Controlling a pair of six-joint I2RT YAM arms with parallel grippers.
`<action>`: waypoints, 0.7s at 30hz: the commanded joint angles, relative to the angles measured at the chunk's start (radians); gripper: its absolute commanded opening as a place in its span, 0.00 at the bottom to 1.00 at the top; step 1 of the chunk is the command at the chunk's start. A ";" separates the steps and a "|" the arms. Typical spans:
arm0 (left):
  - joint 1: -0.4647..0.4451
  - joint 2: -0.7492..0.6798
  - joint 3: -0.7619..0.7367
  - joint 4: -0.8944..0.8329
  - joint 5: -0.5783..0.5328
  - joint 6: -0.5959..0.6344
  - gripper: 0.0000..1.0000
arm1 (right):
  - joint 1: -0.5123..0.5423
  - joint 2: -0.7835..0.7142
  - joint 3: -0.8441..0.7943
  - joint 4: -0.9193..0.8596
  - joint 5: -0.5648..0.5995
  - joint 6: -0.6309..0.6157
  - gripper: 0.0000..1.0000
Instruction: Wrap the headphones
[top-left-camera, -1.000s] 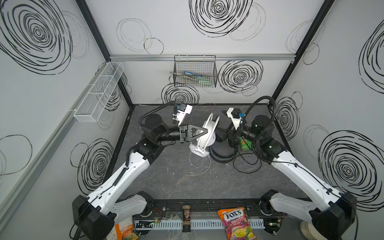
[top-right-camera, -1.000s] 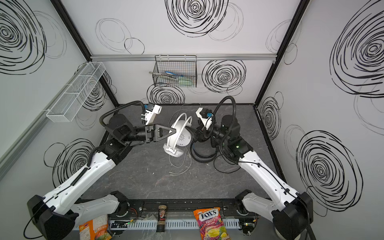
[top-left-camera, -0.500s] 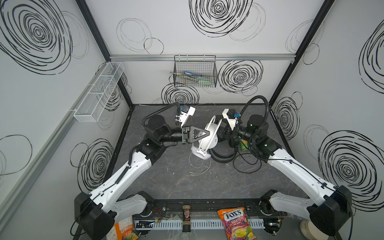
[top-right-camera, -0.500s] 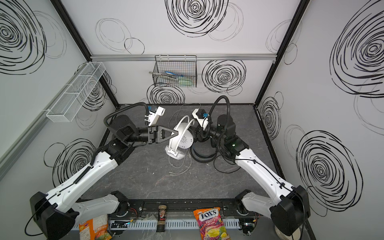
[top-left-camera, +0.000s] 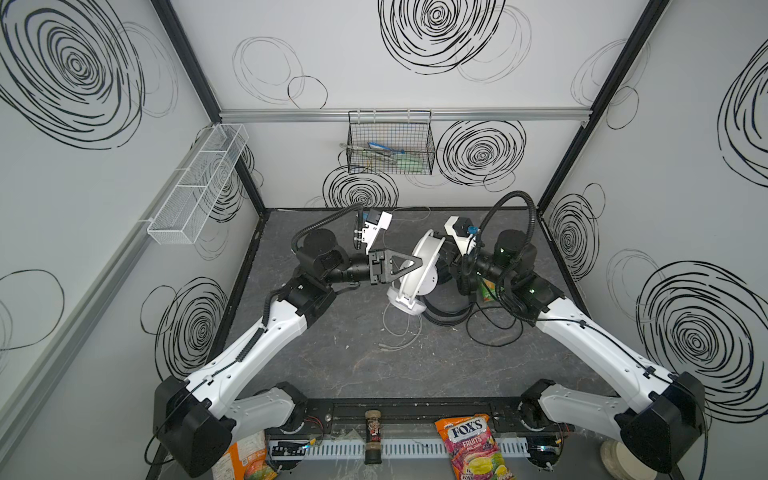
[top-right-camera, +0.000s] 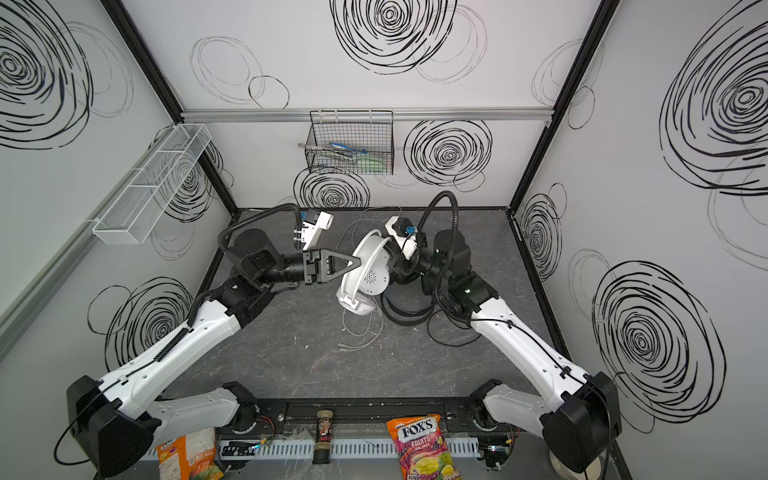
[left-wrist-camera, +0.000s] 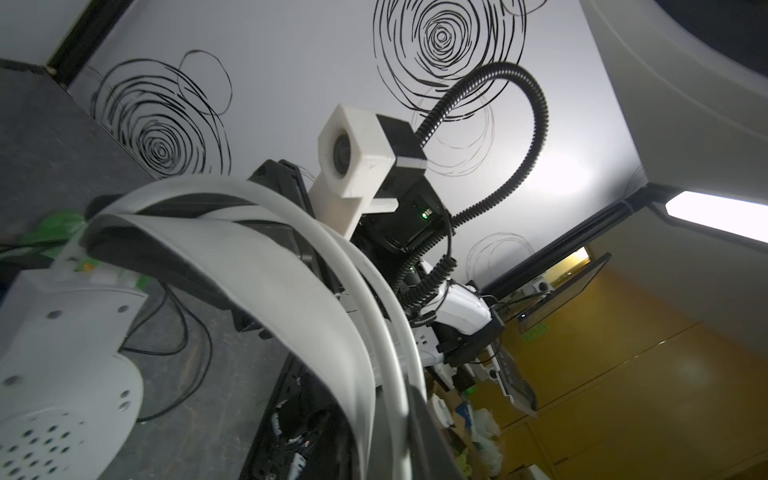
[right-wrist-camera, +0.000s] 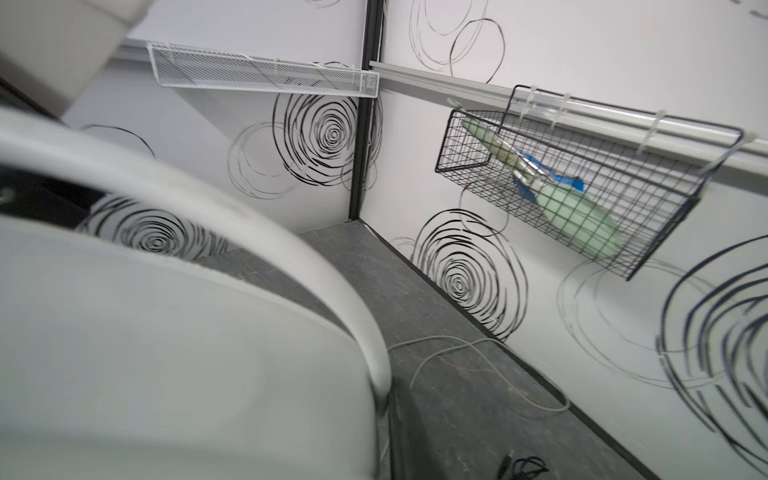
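The white headphones (top-left-camera: 424, 266) (top-right-camera: 370, 270) are held in the air over mid-table between both grippers, with the lower ear cup well above the tabletop. My left gripper (top-left-camera: 417, 264) (top-right-camera: 357, 262) has its tip at the headband (left-wrist-camera: 270, 282). One dark finger (left-wrist-camera: 428, 440) shows beside the band and the other is hidden. My right gripper (top-left-camera: 446, 259) (top-right-camera: 392, 259) is nearly shut on the headband from the far side. In the right wrist view the band (right-wrist-camera: 166, 332) lies against its finger (right-wrist-camera: 401, 428). The white cable (top-left-camera: 399, 336) (right-wrist-camera: 478, 357) trails loose on the table. The black headphones (top-left-camera: 449, 318) (top-right-camera: 405, 318) lie flat just right of the white ones, their black cable (top-left-camera: 494, 336) looping out.
A black wire basket (top-left-camera: 390, 143) hangs on the back wall and a white mesh shelf (top-left-camera: 195, 187) on the left wall. A green packet (top-left-camera: 486, 289) lies under my right arm. A candy bag (top-left-camera: 473, 444), a small bottle (top-left-camera: 372, 432) and an orange packet (top-left-camera: 245, 457) sit at the front edge.
My right gripper has gone from open to nearly shut on the white headphones' headband. My left arm has shifted slightly right. The headphones have stayed in the air.
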 joint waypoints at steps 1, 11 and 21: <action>0.034 0.005 0.015 0.020 -0.057 0.006 0.53 | 0.000 -0.024 0.032 -0.002 0.098 -0.013 0.04; 0.105 -0.001 0.329 -0.686 -0.635 0.516 0.96 | 0.002 0.056 0.136 -0.174 0.436 -0.039 0.00; -0.369 -0.040 0.361 -0.731 -1.269 0.884 0.96 | 0.001 0.112 0.247 -0.327 0.492 0.111 0.00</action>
